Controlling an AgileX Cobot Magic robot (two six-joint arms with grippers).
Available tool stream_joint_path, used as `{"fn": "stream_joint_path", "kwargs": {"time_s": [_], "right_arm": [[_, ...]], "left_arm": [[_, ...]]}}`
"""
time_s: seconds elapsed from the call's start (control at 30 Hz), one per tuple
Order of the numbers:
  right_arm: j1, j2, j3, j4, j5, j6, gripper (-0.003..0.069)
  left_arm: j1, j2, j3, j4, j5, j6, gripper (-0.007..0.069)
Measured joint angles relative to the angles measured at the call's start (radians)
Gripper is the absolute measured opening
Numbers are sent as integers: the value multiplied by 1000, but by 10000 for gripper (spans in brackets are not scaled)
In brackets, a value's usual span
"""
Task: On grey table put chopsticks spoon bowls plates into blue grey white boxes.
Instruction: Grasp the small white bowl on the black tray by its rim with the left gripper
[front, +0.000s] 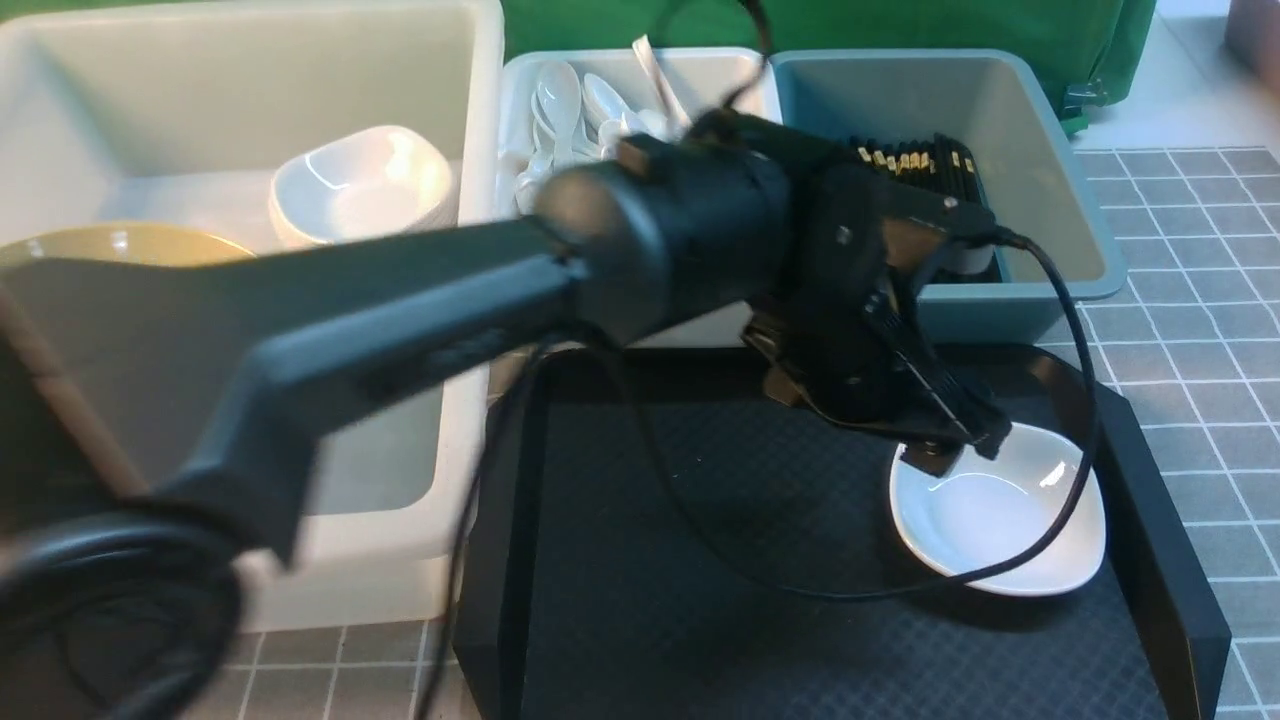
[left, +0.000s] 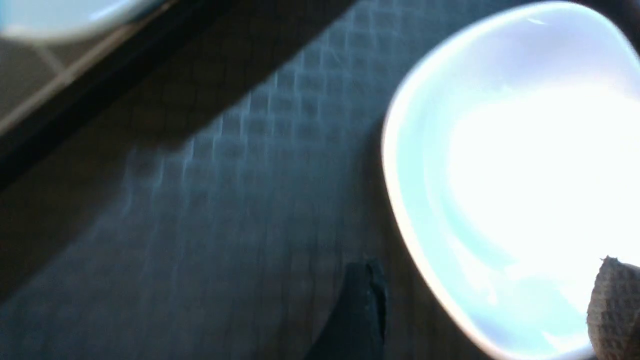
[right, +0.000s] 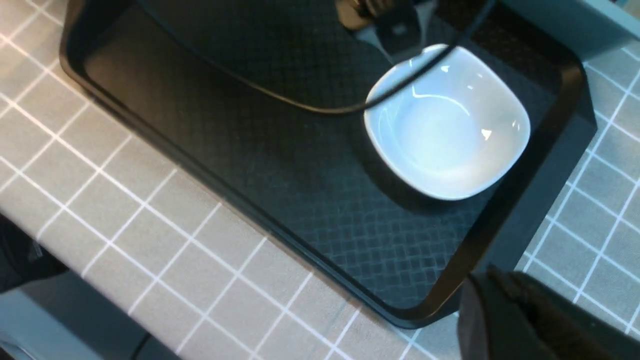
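Bowl (front: 1000, 515) on the black tray (front: 700, 560): pickup in hand.
My left gripper (front: 960, 450) stands open astride its rim; next: close firmly, lift clear of the tray, carry to the white tub (front: 485, 150).

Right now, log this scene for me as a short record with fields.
left gripper: open, jaws either side of the bowl's rim, not closed on it
bowl: alone on the black tray
right gripper: shut, nothing in it, apart from the bowl
large tub: stacked bowls, olive-yellow bowl
white bin: spoons
blue-grey bin: chopsticks
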Motion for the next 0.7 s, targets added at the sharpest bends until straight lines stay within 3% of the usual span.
{"fn": "stream_joint_path", "kwargs": {"time_s": [0.2, 0.3, 0.37, 0.43, 0.47, 0.53, 0.7], "right_arm": [[0, -22, 5, 0, 2, 0, 45], [0, -22, 5, 0, 2, 0, 45], [0, -22, 5, 0, 2, 0, 45], [0, -22, 5, 0, 2, 0, 45], [0, -22, 5, 0, 2, 0, 45], [0, -22, 5, 0, 2, 0, 45], [0, 3, 5, 0, 2, 0, 45]], "left_arm": [[0, 148, -95, -2, -45, 0, 506], [1, 197, -129, -6, -46, -1, 464], [1, 215, -153, -18, -45, -1, 379], [1, 222, -163, -28, -38, -2, 239], [1, 222, -164, -28, -37, -2, 225], [1, 224, -182, -38, -22, -4, 93], [1, 180, -264, -12, 86, 29, 7]]}}
